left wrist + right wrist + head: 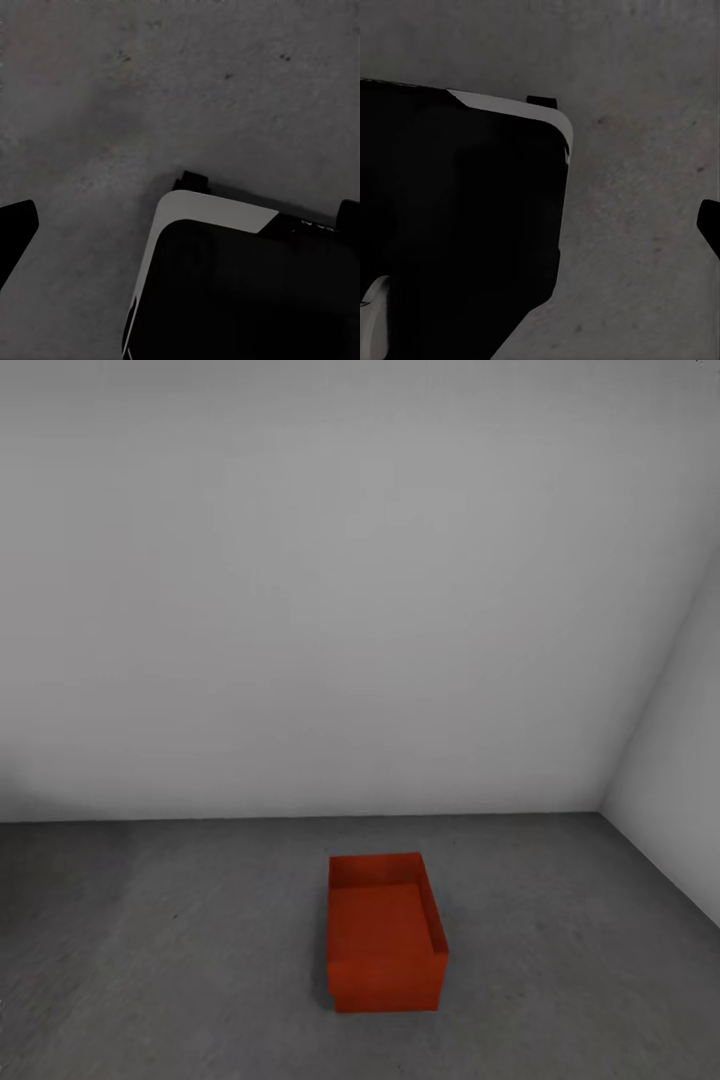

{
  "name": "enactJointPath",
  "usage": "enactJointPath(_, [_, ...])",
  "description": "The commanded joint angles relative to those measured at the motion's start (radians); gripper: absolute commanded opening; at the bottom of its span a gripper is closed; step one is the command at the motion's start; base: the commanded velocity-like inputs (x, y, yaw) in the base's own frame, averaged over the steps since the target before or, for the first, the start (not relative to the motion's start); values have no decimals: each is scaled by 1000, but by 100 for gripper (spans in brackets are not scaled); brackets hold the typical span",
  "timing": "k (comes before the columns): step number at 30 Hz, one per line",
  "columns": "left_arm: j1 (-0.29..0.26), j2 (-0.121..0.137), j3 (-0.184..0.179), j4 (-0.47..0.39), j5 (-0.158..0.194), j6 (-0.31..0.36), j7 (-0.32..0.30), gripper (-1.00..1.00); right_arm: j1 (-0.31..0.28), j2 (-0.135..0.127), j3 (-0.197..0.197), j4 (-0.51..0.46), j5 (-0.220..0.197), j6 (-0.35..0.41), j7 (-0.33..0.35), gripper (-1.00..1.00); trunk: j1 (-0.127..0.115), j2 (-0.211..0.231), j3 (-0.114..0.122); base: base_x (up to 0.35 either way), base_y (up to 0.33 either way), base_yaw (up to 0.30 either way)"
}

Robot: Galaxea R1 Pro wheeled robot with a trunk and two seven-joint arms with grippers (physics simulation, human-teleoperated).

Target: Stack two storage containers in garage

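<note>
One orange-red storage container (385,932) stands open side up on the dark-grey concrete floor (180,940) of the garage, near the corner where two white walls meet. A faint step runs along its base; I cannot tell whether a second bin sits under it. My left gripper (180,221) hangs open over the floor, its dark fingertips (16,225) at opposite edges of the left wrist view, nothing between them. In the right wrist view, one dark fingertip (710,223) shows at the edge of the picture above bare concrete; my right gripper (540,225) holds nothing.
The white back wall (330,610) meets the side wall (680,760) at the right. My own black-and-white base (247,285) lies under both wrists, and also appears as the base (457,225) in the right wrist view. Open concrete spreads left and right of the bin.
</note>
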Motion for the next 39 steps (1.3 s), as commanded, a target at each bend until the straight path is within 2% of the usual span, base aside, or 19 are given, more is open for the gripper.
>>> enactJointPath(1, [-1,0,-1,0,5,3,2,100,-1,1,4,4,10,-4,-7,100,0,-2,-1,0,0,76])
enactJointPath(24, [-1,0,-1,0,4,3,2,100,-1,0,4,3,12,-5,-7,100,0,-2,26,0,0,105])
enactJointPath(39, [-1,-2,1,-2,5,-7,2,100,-1,-7,-2,3,2,-7,-11,100,0,-2,31,0,0,11])
